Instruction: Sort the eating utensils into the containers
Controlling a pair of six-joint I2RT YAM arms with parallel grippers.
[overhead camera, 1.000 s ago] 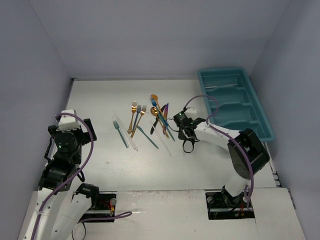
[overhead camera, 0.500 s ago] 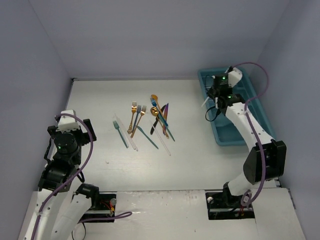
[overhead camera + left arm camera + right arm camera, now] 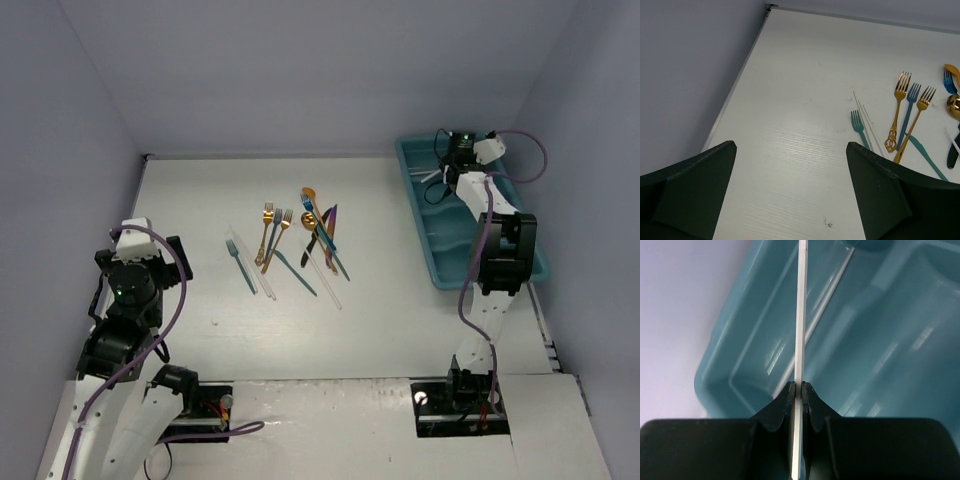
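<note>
Handling the clear-white piece (image 3: 801, 330) calls for a light pinch. It appears thin, very light, smooth and probably somewhat flexible, so it is likely to swivel or slip between the pads. A grip across its flat faces, nearer the middle than the end, would probably keep it steadier.

The right gripper (image 3: 799, 390) is closed down to a narrow slit on this piece, pinching it near its lower end. The strip stands up out of the jaws, across the view. It hangs above the far end compartment of the teal tray (image 3: 720, 385). A second clear piece (image 3: 826, 297) lies diagonally in that compartment.

The left gripper (image 3: 791, 150) is spread wide and holds nothing. It hovers over bare table near the left wall.

View differences:
- The right wrist view shows the pinch itself and the strip already in the compartment. The top view shows the right gripper (image 3: 447, 168) over the far end of the tray (image 3: 450, 255); the held strip shows there as a thin white piece at the fingers.
- The top view shows the unsorted utensils (image 3: 300, 240) lying in a loose group mid-table, well apart from the tray.
- The left wrist view resolves part of that group: a gold fork (image 3: 897, 107), a blue fork (image 3: 910, 107) and a teal fork (image 3: 857, 125).
</note>
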